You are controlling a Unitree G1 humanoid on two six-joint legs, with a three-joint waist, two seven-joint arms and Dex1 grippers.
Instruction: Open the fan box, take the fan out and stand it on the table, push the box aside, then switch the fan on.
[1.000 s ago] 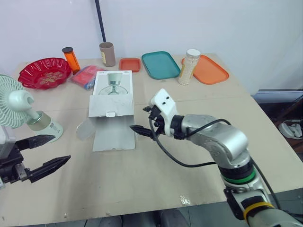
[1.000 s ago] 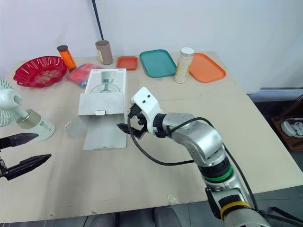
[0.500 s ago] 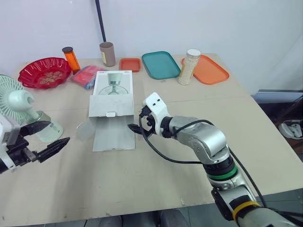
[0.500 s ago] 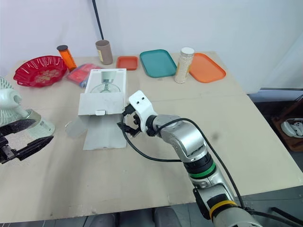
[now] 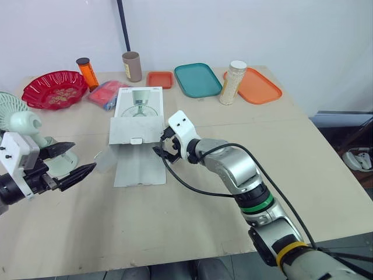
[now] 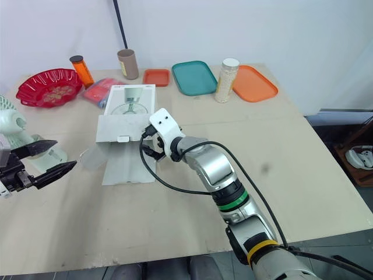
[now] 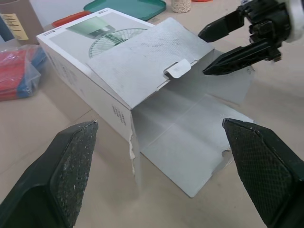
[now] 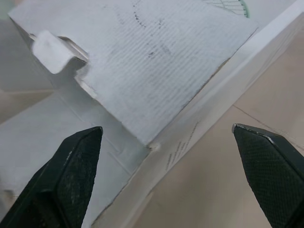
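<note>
Head camera views: a white fan box (image 5: 139, 116) lay flat near the middle of a tan tabletop (image 5: 192, 233). Its long axis ran from the robot toward the far edge, printed face up, open mouth toward the robot. The lower flap (image 5: 139, 169) lay flat on the tabletop. The pale green fan (image 5: 23, 125) was already out, standing upright on its round base at the robot's far left. Its grille faced left, away from the box, and the motor housing pointed back toward the box.

The left gripper (image 5: 83, 156) hovered just beside the fan's base with its fingers spread and nothing between them, probably placed to reach the switch. The right gripper (image 5: 161, 149) sat at the near right corner of the box, also spread and empty. This looked like a set-up to push the box aside; I could not tell whether it was touching. Along the far edge stood a red bowl (image 5: 55, 89), small trays, a cardboard tube and a jar.

Left wrist view: the two black fingers (image 7: 71, 166) stood wide apart, framing the open mouth of the box. The tuck flap (image 7: 176, 69) hung over the opening, and the right gripper was poised at the far corner.

Right wrist view: its fingers (image 8: 76, 171) were spread either side of the box's corner edge, gripping nothing.
</note>
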